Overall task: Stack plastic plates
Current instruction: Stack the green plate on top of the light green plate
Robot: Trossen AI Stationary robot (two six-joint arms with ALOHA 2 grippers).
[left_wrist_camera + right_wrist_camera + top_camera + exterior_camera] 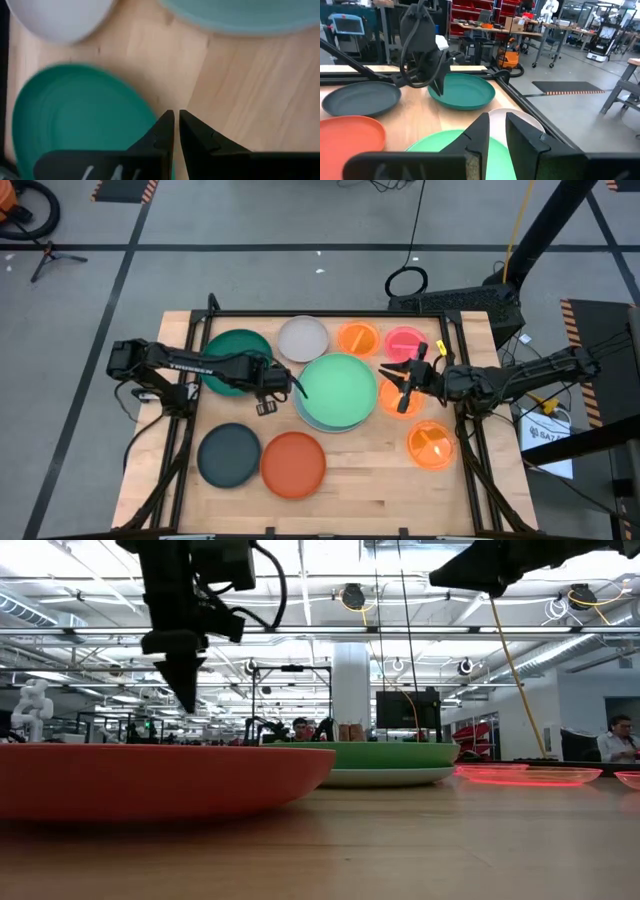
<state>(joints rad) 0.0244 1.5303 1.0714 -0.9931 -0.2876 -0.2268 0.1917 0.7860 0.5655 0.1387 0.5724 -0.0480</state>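
Note:
Round plastic plates lie flat on the wooden table [350, 480]. A light green plate [338, 386] rests on a light blue one [322, 423] at the middle. The dark green plate [232, 360] and beige plate [303, 338] lie at the far left. The dark grey plate [228, 455] and rust-orange plate [293, 464] lie near the front. My left gripper [176, 122] is shut and empty. It points down over bare wood between the dark green plate [75, 120] and the stack. My right gripper [497, 125] is held level and high at the right, slightly open and empty.
Small translucent plates lie on the right: an orange one [358, 337] and a pink one [404, 343] at the far edge, an orange one [390, 398] under my right gripper [400, 387], and another orange one [432, 445] nearer the front. A black frame [330, 314] borders the table.

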